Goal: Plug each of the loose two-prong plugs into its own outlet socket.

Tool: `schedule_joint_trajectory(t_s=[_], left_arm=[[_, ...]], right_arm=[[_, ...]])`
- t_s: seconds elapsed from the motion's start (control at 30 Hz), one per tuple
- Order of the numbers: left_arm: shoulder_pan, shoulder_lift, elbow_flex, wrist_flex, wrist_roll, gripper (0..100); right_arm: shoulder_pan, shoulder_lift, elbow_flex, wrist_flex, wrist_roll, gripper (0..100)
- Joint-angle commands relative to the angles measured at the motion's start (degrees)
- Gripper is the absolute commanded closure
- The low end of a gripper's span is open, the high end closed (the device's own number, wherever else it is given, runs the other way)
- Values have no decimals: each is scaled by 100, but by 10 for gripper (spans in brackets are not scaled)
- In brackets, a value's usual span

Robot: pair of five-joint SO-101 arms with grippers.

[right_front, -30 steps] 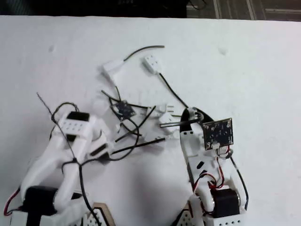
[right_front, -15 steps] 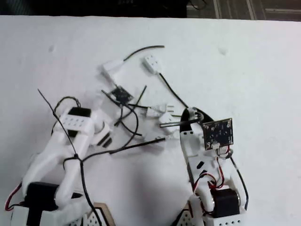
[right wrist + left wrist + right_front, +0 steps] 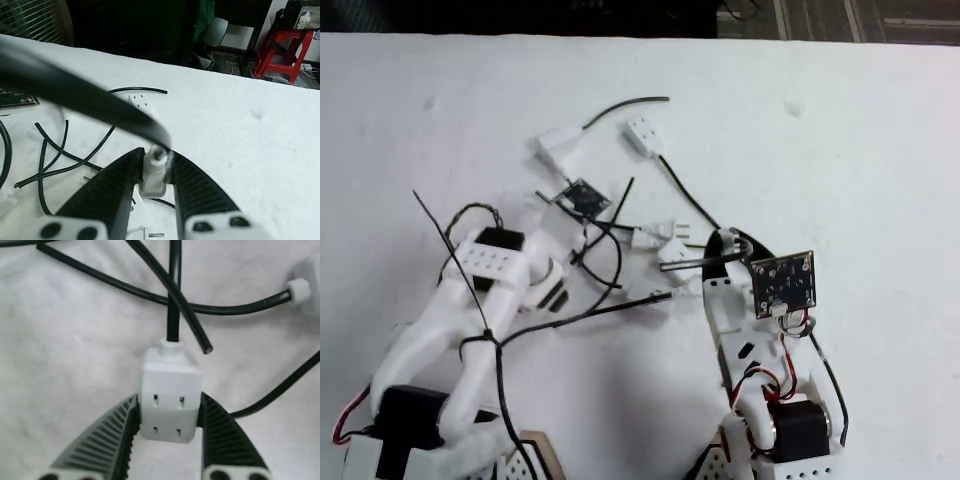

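High view: left gripper [image 3: 554,291] and right gripper [image 3: 718,248] sit near each other on the white table [image 3: 840,150], with tangled black cords [image 3: 605,255] between them. A loose plug [image 3: 655,237] lies among the cords, a free socket [image 3: 642,133] beyond.
Left wrist: fingers clamped on the sides of a socket block [image 3: 167,407], slots facing the camera.
Right wrist: fingers pinched on a white plug [image 3: 152,175], prongs hidden.
My read: both grasps done, mating pending. Next needs prongs lined up with one slot pair, pushed square.
No legible print anywhere.
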Motion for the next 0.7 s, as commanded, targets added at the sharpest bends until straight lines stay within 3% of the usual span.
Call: schedule_joint_trajectory(t_s=[0.0,0.47,0.67], left_arm=[[-4,-66,-273,176,-44,813],[-303,-1393,-281,712,-290,801],[-286,-1349,-158,677,-290,740]], right_arm=[[-4,-40,-35,-92,70,981],[4,-22,-35,-75,264,981],[-48,-22,-35,22,264,981]])
